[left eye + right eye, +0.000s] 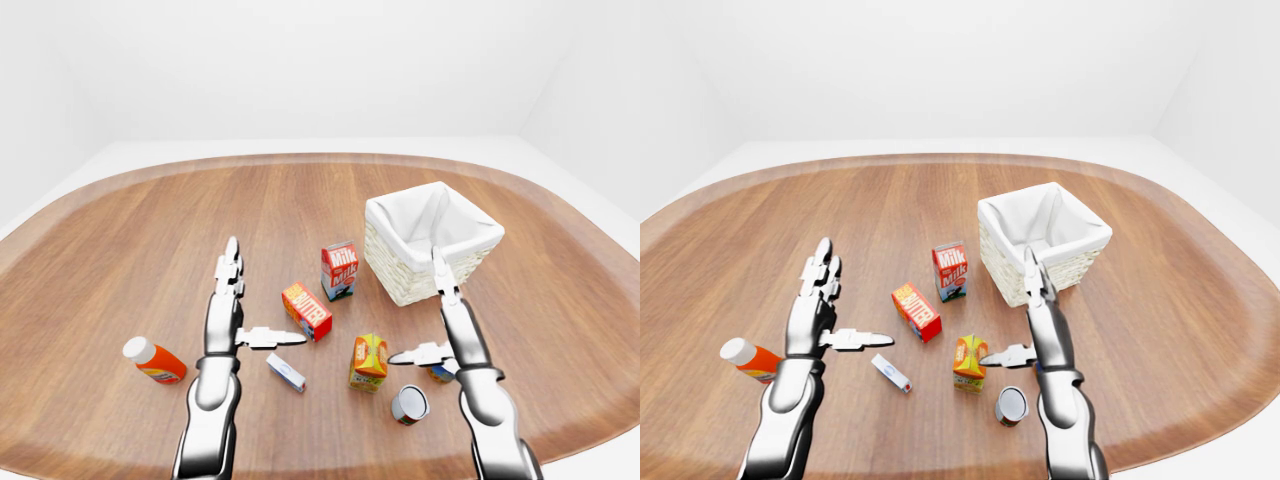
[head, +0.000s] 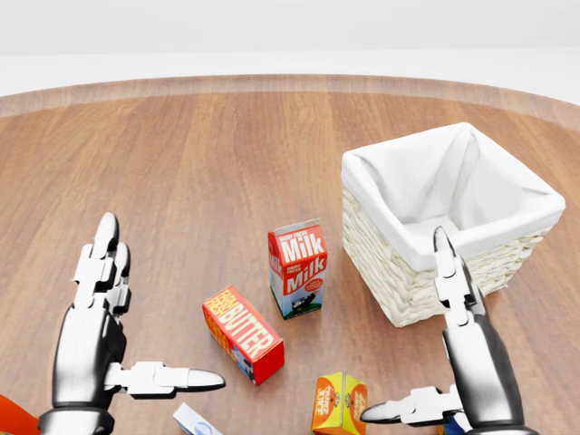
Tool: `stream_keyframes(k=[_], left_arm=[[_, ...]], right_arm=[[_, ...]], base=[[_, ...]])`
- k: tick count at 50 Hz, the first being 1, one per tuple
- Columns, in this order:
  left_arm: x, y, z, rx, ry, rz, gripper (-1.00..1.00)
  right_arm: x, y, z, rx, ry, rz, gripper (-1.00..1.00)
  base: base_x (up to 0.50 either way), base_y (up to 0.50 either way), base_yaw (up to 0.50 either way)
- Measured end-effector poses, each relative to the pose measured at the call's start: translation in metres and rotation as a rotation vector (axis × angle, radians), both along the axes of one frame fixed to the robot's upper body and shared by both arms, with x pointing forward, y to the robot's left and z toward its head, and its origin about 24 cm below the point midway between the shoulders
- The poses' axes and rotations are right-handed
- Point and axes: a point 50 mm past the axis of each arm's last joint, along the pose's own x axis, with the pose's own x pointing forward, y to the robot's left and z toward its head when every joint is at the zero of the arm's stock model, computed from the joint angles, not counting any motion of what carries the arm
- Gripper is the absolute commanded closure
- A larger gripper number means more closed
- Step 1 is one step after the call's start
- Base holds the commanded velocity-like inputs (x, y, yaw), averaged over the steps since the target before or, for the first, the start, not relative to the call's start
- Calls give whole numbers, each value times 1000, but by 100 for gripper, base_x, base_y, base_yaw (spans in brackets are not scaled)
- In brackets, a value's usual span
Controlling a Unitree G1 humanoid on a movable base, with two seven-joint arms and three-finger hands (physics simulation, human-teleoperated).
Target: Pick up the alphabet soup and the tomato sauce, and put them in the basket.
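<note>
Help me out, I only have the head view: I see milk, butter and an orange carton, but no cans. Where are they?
Observer: One can stands upright just below the orange carton in the left-eye view; I cannot read its label.
Operator: Any second one?
Observer: Possibly. A small orange-blue item peeks out beside the open right hand, mostly hidden.
Operator: And the red sliver at my bottom left?
Observer: A bottle with a white cap, lying left of the open left hand.

A milk carton (image 2: 297, 268) stood mid-frame in the head view, a butter box (image 2: 242, 333) lower left of it, an orange carton (image 2: 338, 404) at the bottom.
</note>
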Motion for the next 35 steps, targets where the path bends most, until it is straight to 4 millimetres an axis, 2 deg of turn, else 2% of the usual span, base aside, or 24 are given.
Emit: stream_keyframes(k=[15, 35], left_arm=[[1, 0, 0, 0, 1, 3, -100], [1, 1, 0, -1, -1, 7, -100]], right_arm=[[-9, -3, 0, -158, 41, 1, -100], [-14, -17, 0, -274, 101, -15, -100]], base=[[0, 0, 0], [0, 0, 0]])
